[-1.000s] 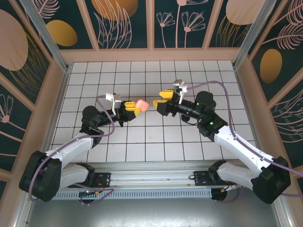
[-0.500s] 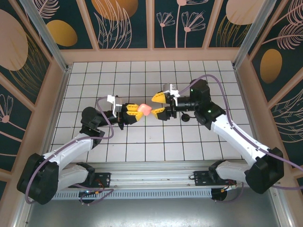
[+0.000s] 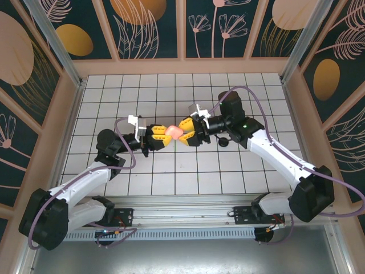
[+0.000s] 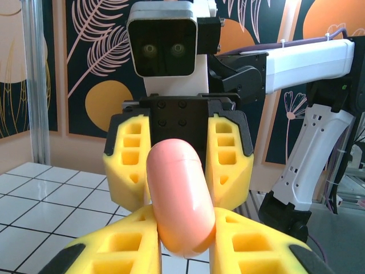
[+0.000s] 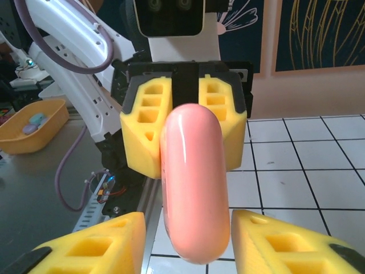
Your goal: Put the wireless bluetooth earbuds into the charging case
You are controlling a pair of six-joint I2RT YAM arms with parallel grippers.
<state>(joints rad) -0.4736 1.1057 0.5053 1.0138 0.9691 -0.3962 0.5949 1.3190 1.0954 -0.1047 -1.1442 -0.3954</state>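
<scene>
A robotics lab test cell, to judge by the white gridded counter fenced with aluminium posts and leaf-printed wall panels, two robot arms bolted to a metal rail, purple cables and a yellow tray on a grey bench.

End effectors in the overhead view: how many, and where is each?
2. The left end effector grips the charging case at centre; the right end effector faces it, open around the case.
</scene>
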